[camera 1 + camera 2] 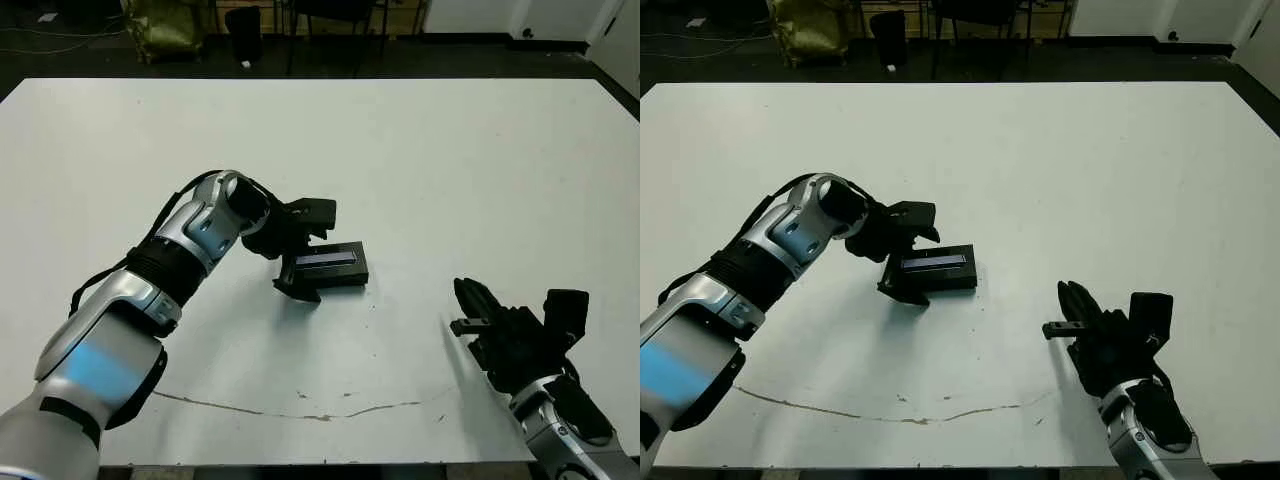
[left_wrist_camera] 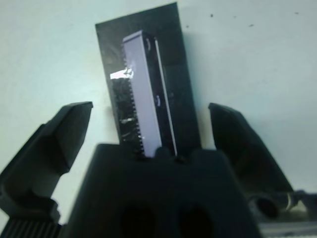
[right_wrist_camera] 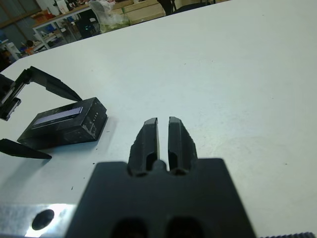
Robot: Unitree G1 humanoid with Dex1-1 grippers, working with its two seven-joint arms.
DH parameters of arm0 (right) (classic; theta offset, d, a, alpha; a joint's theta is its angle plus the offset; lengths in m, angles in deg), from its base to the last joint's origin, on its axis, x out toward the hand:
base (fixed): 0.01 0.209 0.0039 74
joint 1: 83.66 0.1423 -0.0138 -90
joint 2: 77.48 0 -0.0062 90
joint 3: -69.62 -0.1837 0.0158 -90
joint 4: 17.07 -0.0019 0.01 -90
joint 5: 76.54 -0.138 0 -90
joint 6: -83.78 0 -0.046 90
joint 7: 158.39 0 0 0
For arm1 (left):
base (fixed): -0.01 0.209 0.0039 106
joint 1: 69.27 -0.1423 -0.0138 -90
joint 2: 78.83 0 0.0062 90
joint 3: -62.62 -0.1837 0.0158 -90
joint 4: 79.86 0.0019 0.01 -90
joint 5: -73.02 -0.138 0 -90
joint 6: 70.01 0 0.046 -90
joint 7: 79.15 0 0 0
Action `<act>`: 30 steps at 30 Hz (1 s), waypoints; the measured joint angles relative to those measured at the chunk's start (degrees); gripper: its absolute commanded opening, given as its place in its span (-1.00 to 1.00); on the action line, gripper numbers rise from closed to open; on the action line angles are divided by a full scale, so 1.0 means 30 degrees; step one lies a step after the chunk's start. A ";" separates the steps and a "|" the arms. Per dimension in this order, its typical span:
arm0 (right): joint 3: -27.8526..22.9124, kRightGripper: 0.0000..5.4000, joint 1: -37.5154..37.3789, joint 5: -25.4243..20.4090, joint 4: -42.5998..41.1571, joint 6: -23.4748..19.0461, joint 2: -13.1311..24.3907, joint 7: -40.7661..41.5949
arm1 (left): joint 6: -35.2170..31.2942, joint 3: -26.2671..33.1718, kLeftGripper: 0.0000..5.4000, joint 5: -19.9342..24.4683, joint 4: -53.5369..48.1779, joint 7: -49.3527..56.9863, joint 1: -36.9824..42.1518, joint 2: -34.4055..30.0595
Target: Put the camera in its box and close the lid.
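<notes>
The box [image 1: 338,274] lies a little left of the table's middle with the lid [image 1: 331,258] flat on top of it, silvery stripe up. The camera is hidden. My left gripper [image 1: 308,252] is open at the box's left end, one finger beyond the far side and one before the near side, not touching it. The left wrist view shows the lid's stripe [image 2: 146,94] between the two spread fingers [image 2: 64,134]. My right gripper [image 1: 468,295] is shut and holds nothing, low over the table to the front right of the box [image 3: 74,130].
A thin dark crack line [image 1: 300,412] runs along the table [image 1: 450,170] near its front edge. Beyond the far edge are a dark floor, chair legs and a yellow-green bag [image 1: 165,25].
</notes>
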 measured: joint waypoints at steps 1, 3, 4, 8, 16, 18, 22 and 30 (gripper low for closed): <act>-0.0001 -1.00 0.0001 -0.0002 0.0032 0.0044 -0.0001 0.0036 | -0.0037 0.0032 1.00 0.0009 0.0011 -0.0015 0.0000 -0.0012; -0.0001 -1.00 0.0003 -0.0026 0.0090 0.0066 -0.0008 0.0089 | -0.0187 0.0118 1.00 0.0027 0.0022 -0.0105 -0.0003 -0.0068; -0.0003 -1.00 0.0003 -0.0045 0.0113 0.0067 -0.0013 0.0102 | -0.0220 0.0159 1.00 0.0045 0.0030 -0.0162 -0.0003 -0.0102; -0.0011 -1.00 0.0017 -0.0205 0.0246 0.0078 -0.0059 0.0124 | -0.0417 0.0333 1.00 0.0278 0.0055 -0.0340 -0.0084 -0.0200; -0.0004 -1.00 0.0007 -0.0187 0.0320 0.0256 -0.0055 0.0206 | -0.0379 0.0848 1.00 0.1403 -0.0819 -0.1251 -0.0929 -0.0252; -0.0004 -1.00 0.0008 -0.0198 0.0517 0.0489 -0.0047 0.0421 | -0.0780 0.1104 1.00 0.1853 -0.1433 -0.1561 -0.1095 -0.0274; 0.0012 -1.00 0.0042 -0.0145 0.0823 0.0714 -0.0035 0.0605 | -0.1477 0.1813 1.00 0.2821 -0.2340 -0.1824 -0.1119 -0.0309; 0.0002 -1.00 0.0179 -0.0249 0.0938 0.0699 -0.0031 0.0579 | -0.1604 0.2528 1.00 0.3199 -0.2253 -0.1196 -0.1116 -0.0798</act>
